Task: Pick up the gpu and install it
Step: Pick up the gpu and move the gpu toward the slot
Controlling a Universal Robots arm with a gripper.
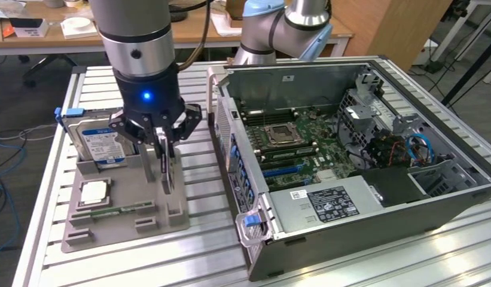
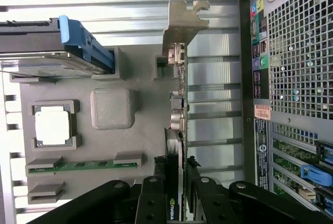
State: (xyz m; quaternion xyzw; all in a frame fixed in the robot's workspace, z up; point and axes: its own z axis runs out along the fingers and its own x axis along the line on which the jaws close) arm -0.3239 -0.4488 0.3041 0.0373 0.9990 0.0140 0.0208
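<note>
The gpu [image 1: 167,174] is a thin dark card held on edge in my gripper above the grey holder tray [image 1: 125,230], on the table to the exterior view's left of the open computer case [image 1: 349,161]. My gripper [image 1: 163,143] hangs straight above it, and its black fingers [image 2: 156,182] press on both faces of the card's upper edge. In the wrist view the gpu [image 2: 177,122] runs away from my gripper [image 2: 176,164] to its silver bracket [image 2: 182,26], which is up clear of the tray's slot.
The tray holds a silver hard drive [image 1: 101,140] with a blue clip, a processor chip [image 1: 94,192] and a green memory stick [image 1: 118,210]. The case lies open with its motherboard [image 1: 301,143] facing up. A second arm [image 1: 285,30] stands behind the case.
</note>
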